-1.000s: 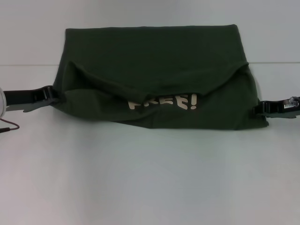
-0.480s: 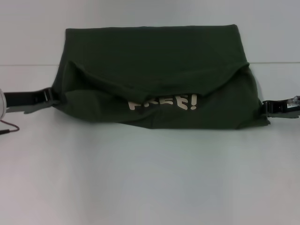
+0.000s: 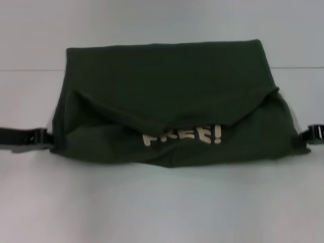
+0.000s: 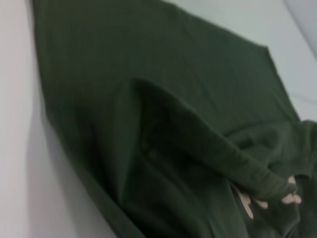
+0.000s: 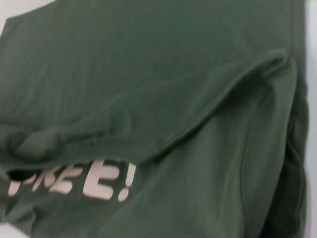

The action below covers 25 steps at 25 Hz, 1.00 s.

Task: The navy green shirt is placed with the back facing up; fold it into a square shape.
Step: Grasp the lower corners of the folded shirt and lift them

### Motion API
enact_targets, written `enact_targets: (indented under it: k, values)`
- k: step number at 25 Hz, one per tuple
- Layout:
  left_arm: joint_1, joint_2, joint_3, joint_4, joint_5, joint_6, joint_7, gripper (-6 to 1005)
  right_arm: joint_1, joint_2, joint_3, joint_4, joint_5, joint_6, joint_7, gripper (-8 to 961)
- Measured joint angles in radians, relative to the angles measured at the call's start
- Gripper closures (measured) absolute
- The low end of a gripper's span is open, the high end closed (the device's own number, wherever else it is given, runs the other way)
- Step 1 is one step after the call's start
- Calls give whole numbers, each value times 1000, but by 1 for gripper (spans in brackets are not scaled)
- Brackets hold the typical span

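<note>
White tabletop (image 3: pixel 162 207) fills the near scene, pale wall behind it. Navy green shirt (image 3: pixel 172 86) spans the middle of the table, far bigger than either gripper, and appears lifted by its two side edges. Upper layer droops in a curved flap across the front. Cream lettering (image 3: pixel 182 136) reading "FREE!" peeks out under the flap, near the shirt's lower centre; also visible in the right wrist view (image 5: pixel 74 183). Left gripper (image 3: pixel 44 137) sits at the shirt's left edge, touching the cloth; whether it is clamped on the fabric, cannot tell. Right gripper (image 3: pixel 307 135) sits at the shirt's right edge, mostly cut off; grasp state cannot tell. Left wrist view shows dark cloth folds (image 4: pixel 163 124).
</note>
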Motion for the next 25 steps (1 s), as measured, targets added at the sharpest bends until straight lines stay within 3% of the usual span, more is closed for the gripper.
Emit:
enact_targets:
  k: [9,16,18,21,23,25]
  values:
    - [36,-3,-26,86,92,153,-1,972,-67,-19,32,-18,1,-152,-33,918]
    - [40,-18,-25,76,72,115,93,964,-64,-14,45,-16,5,-132,-42,918]
    - [42,-37,-26,77,47,84,150,959,-59,-10,44,-13,5,-121,-42,918]
    - [63,-86,-25,96,-10,20,270,951,-57,-10,43,-13,7,-118,-42,918]
    - [73,-116,-18,101,-30,-10,342,870,-56,-9,46,-14,7,-118,-42,918]
    - [74,-132,-15,98,-29,-33,364,789,-56,-9,48,-17,7,-119,-41,918]
